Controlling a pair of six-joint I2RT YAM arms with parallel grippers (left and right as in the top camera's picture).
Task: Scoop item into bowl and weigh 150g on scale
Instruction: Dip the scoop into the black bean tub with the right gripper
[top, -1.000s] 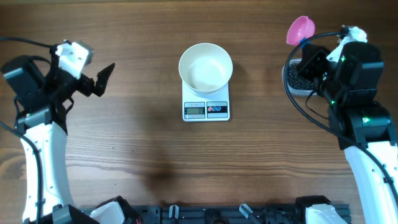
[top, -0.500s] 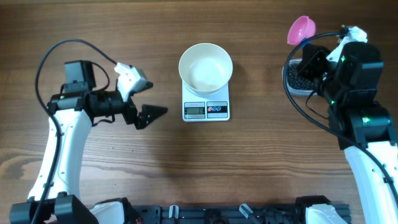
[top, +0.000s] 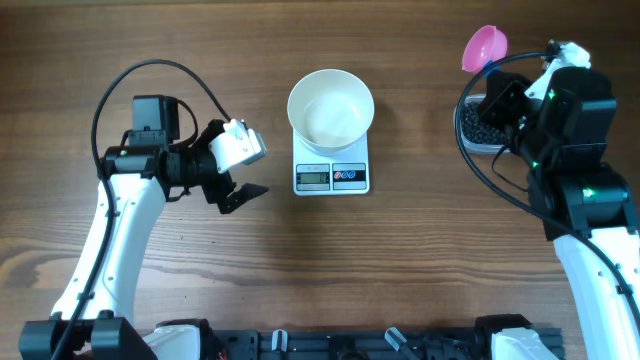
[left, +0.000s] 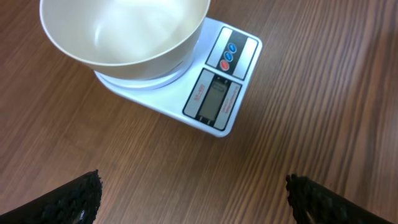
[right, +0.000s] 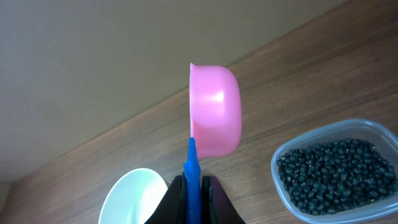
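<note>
Two robot arms flank a brown wooden tabletop (top: 420, 260), where a round white bowl (top: 331, 109) sits on a small white rectangular kitchen scale (top: 331, 177). The scale's grey display and three round buttons face the arms' side.

At left, the left gripper (top: 255, 170) hangs near the scale's left side. It is released, with its black fingers (left: 68, 198) spread wide and touching nothing. Its wrist camera looks down on bowl and scale together.

At right, the right gripper (right: 194, 200) is clenched on the thin blue handle (right: 191, 163) of a pink plastic scoop (right: 214, 112). It holds the scoop up over the far right part of the tabletop, the cup turned on its side.

Beside that arm, a clear rectangular plastic tub (right: 277, 185) holds the loose heap of small round black beans (right: 336, 168), partly hidden by the arm in the overhead view. Tub and beans lie well apart from the bowl, off to its right. The figures on the scale's display are too small to make out.
</note>
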